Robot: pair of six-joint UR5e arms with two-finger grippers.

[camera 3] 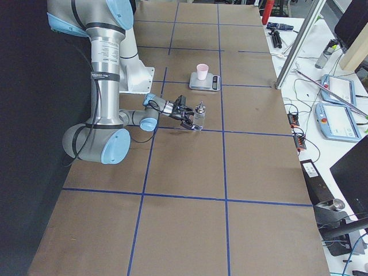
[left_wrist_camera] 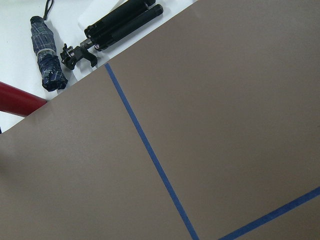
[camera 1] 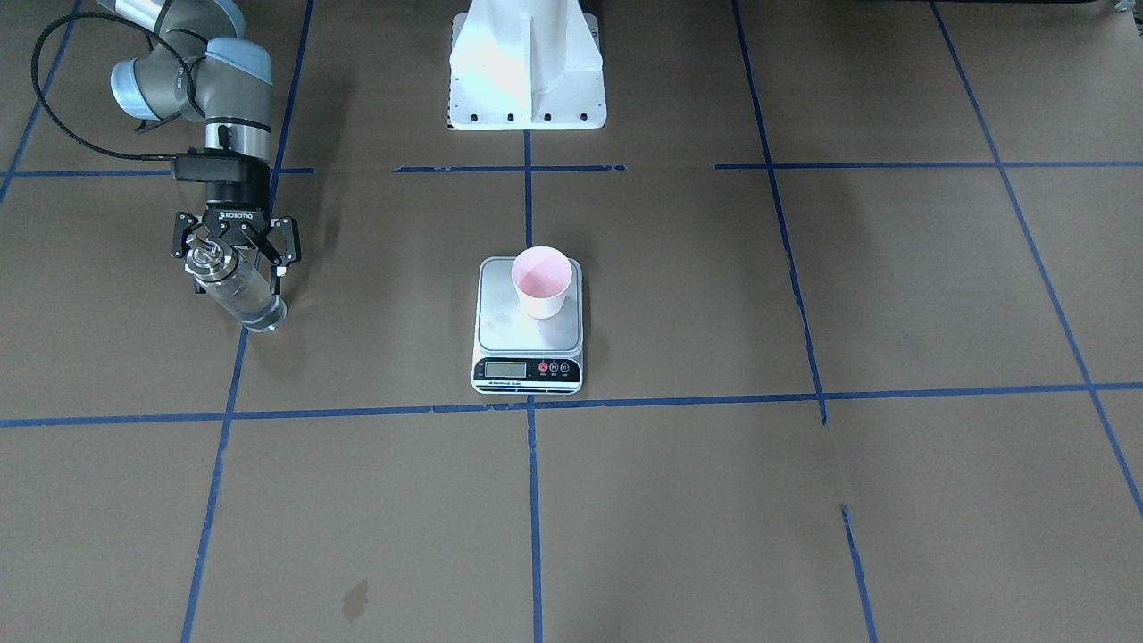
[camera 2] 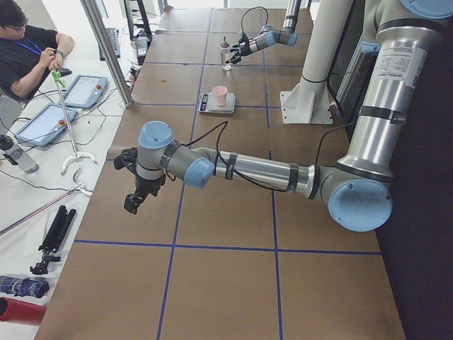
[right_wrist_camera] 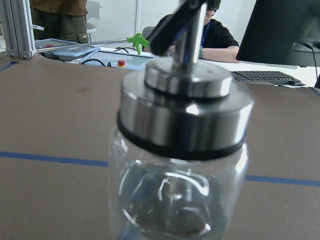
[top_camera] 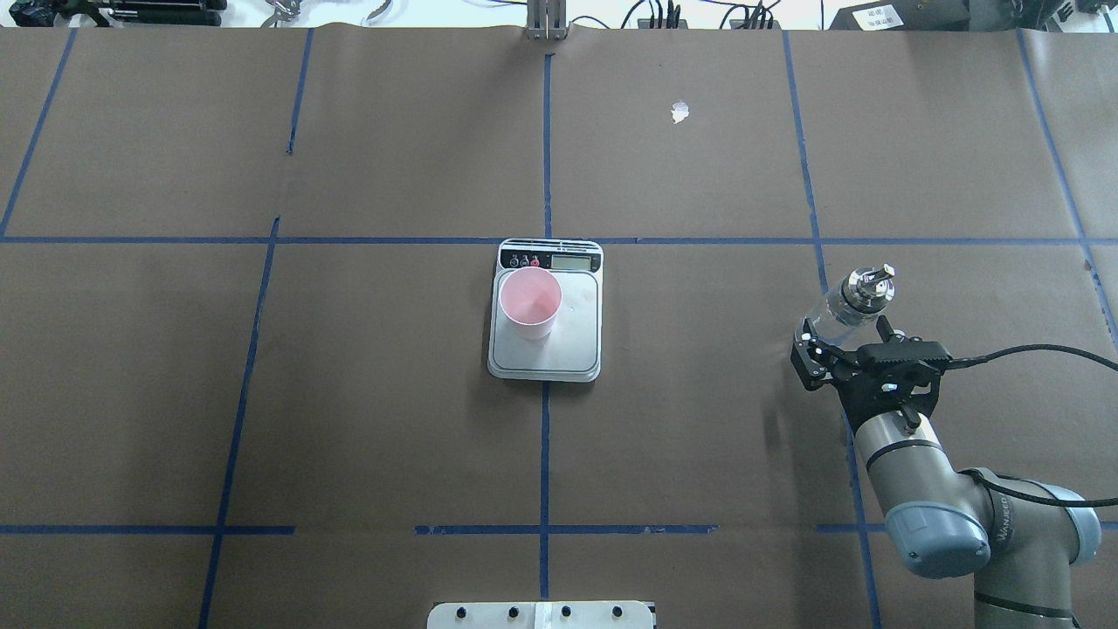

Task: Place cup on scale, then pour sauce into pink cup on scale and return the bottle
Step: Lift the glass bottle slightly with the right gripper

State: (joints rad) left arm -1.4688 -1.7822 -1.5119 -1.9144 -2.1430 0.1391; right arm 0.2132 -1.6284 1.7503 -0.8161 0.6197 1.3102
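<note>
The pink cup (camera 1: 541, 281) (top_camera: 530, 301) stands upright on the left part, as the robot sees it, of the silver scale (camera 1: 509, 326) (top_camera: 576, 336) at the table's middle. Far to the robot's right, the clear glass bottle (camera 1: 243, 299) (top_camera: 860, 293) with a metal collar and spout stands on the brown paper. My right gripper (camera 1: 237, 277) (top_camera: 845, 330) is open, with its fingers spread on both sides of the bottle. The right wrist view is filled by the bottle (right_wrist_camera: 180, 150). My left gripper (camera 2: 133, 202) hangs high over the table's left end, and I cannot tell its state.
The white robot base (camera 1: 527, 80) sits behind the scale. A folded umbrella (left_wrist_camera: 47, 60) and a black tripod (left_wrist_camera: 120, 22) lie beyond the table's far edge. A person (camera 2: 25, 53) sits at a side desk with tablets. Blue tape lines grid the paper.
</note>
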